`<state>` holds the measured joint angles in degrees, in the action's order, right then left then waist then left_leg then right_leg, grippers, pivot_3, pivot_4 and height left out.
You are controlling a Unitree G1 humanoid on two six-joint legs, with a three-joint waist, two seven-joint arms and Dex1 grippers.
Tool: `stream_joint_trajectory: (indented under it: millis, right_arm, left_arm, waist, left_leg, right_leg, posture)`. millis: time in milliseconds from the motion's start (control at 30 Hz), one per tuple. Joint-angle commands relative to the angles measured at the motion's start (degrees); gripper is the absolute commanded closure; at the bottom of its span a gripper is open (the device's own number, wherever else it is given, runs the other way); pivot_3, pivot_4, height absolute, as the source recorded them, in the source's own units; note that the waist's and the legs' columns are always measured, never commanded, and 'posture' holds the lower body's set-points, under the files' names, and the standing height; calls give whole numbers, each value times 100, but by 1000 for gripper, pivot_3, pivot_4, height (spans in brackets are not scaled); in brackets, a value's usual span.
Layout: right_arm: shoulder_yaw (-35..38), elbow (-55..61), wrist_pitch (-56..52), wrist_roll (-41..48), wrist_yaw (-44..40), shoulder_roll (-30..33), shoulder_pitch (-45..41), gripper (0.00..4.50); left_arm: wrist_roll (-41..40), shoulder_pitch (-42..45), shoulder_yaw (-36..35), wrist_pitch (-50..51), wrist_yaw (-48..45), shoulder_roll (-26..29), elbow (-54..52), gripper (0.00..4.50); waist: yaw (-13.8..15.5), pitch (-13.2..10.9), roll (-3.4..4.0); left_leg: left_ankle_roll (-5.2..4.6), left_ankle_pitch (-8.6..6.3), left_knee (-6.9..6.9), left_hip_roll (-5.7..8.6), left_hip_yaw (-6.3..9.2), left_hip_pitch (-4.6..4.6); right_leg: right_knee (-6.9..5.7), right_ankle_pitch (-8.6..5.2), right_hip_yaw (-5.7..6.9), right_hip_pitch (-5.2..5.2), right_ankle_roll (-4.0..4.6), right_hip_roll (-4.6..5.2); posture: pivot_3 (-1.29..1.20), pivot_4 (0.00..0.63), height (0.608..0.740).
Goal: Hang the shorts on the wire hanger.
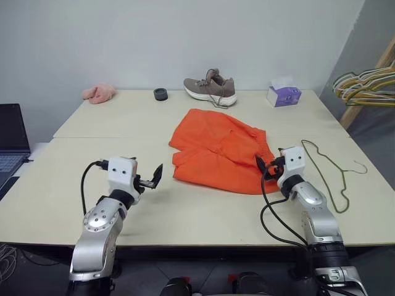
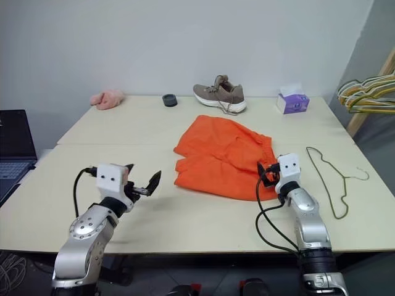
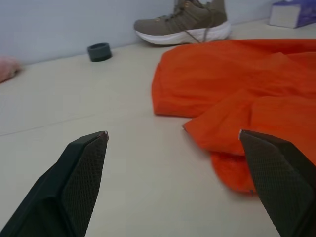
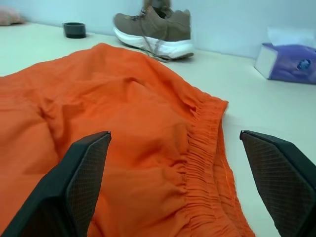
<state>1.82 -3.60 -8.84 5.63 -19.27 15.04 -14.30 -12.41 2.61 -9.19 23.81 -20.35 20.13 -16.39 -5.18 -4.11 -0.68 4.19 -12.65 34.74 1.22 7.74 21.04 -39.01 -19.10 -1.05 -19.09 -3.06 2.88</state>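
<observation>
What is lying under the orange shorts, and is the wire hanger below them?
The shorts lie flat on the table. The wire hanger rests apart, on their right, uncovered. Whether anything small lies beneath the cloth cannot be seen.

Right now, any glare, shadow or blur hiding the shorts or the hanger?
Left eye view: even light, no glare; shorts and hanger clear, the wire thin. Right wrist view: waistband crisp, shoe behind softer. Left wrist view: the near fingers soft.
</observation>
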Motion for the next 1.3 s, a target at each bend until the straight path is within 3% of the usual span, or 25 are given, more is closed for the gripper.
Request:
stream_joint_trajectory:
  millis: [33, 133, 367, 733, 833, 1233, 1300]
  right_arm:
    - [-267, 620, 259, 93, -704, 326, 52, 36]
    - [-590, 1047, 257, 96, -1348, 726, 124, 36]
    - [-1036, 1556, 222, -171, -1929, 1299, 63, 36]
    - [-923, 1724, 11, -185, -1929, 1452, 0, 36]
    - [-918, 1731, -20, -197, -1955, 1471, -44, 0]
    - [-838, 1550, 22, -92, -2159, 1594, -260, 0]
    - [-845, 1553, 26, -89, -2170, 1590, -265, 0]
  left_arm:
    - [-250, 553, 137, 307, -397, 178, 328, 0]
    - [-437, 1250, 366, 648, -861, 258, 996, 0]
    - [-577, 2425, 703, 1335, -1407, 211, 2392, 0]
    - [-758, 2875, 681, 2101, -1626, -1, 3170, 0]
    - [-800, 2783, 677, 2188, -1678, 13, 3089, 611]
    - [-1316, 2193, -126, 2356, -1191, -105, 2078, 4432]
    - [-1360, 2062, -273, 2313, -978, -171, 1840, 4473]
  waist:
    - [-10, 0, 0]
    - [-31, 0, -1]
    - [-298, 2, -5]
    - [-653, 4, -9]
    - [-661, 5, -9]
    - [-634, 6, -10]
    - [-624, 6, -11]
  left_leg:
    - [0, 0, 0, 0, 0, 0]
    - [0, 0, 4, 1, 1, 1]
    - [0, 1, 10, 0, 5, 30]
    - [1, 1, 15, 2, 8, 46]
    - [0, 1, 16, 2, 9, 45]
    - [0, 1, 21, 3, 9, 46]
    - [0, 1, 22, 3, 8, 45]
  right_leg:
    - [0, -1, 1, 1, -1, -1]
    - [1, -1, 5, 1, -3, -1]
    - [4, 1, 8, -1, -8, 0]
    - [6, 0, 8, -11, -13, 6]
    - [4, 0, 9, -11, -13, 6]
    - [3, 4, 6, -10, -19, 11]
    - [4, 4, 4, -10, -19, 12]
  posture:
    - [-156, 0, 740]
    - [-178, 0, 740]
    - [-225, 0, 740]
    - [-252, 0, 740]
    - [-247, 0, 740]
    - [-225, 0, 740]
    - [-226, 0, 740]
